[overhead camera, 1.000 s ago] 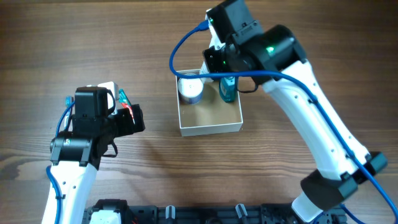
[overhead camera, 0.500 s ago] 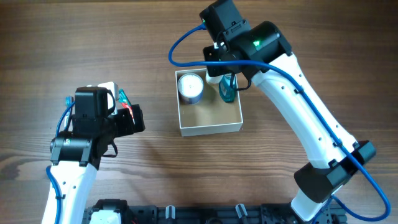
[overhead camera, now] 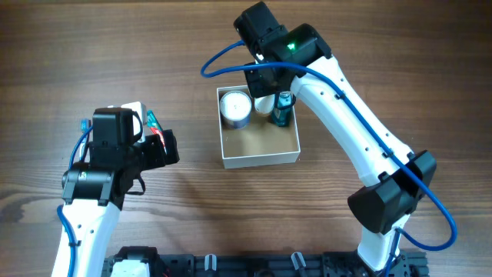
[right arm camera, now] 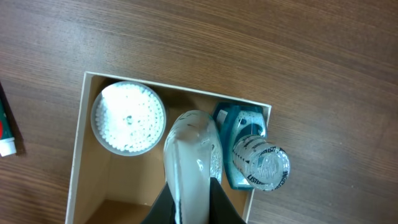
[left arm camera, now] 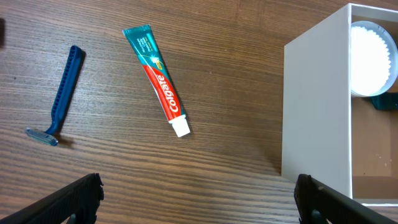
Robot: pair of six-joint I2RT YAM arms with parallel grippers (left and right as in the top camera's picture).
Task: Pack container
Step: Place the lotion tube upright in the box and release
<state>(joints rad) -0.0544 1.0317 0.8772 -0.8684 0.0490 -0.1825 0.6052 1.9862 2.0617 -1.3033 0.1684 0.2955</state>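
Observation:
The container is a square white-walled box with a tan floor, and it also shows in the right wrist view and the left wrist view. Inside stand a round jar of cotton swabs and a teal mouthwash bottle. My right gripper is shut on a pale translucent bottle and holds it over the container's back, between jar and mouthwash. My left gripper is open and empty above the table, left of the container.
A red and green toothpaste tube and a blue razor lie on the wooden table left of the container. The razor is hidden under the left arm in the overhead view.
My right arm has swung left, and its wrist has shifted a little left over the container's back with the bottle. The left arm has not moved.

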